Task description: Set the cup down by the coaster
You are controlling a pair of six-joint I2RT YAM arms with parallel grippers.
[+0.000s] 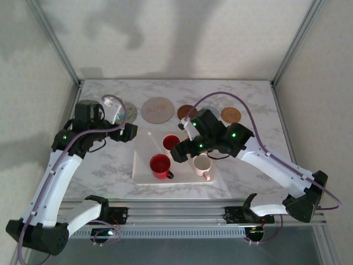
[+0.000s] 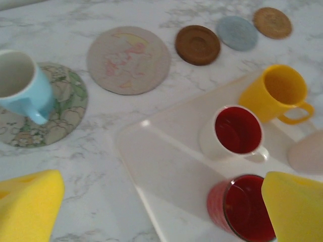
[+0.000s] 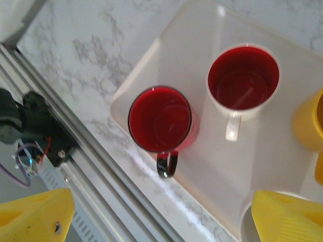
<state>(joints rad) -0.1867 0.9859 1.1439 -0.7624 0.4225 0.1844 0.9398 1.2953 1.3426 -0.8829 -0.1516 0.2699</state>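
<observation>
A light blue cup (image 2: 22, 83) stands upright on a green floral coaster (image 2: 60, 116) at the back left. My left gripper (image 2: 161, 212) is open and holds nothing. It hovers right of that coaster (image 1: 130, 112), over the back left corner of the white tray (image 2: 161, 156). On the tray stand a red cup (image 3: 160, 120), a white cup with a red inside (image 3: 243, 79), a yellow cup (image 2: 275, 93) and a pale cup (image 1: 202, 164). My right gripper (image 3: 161, 217) is open above the middle of the tray, with nothing between its fingers.
A large pinkish coaster (image 2: 128, 60), a brown coaster (image 2: 197, 44), a blue-grey coaster (image 2: 237, 33) and a tan coaster (image 2: 272, 22) lie in a row at the back. The metal rail (image 3: 75, 166) runs along the table's near edge.
</observation>
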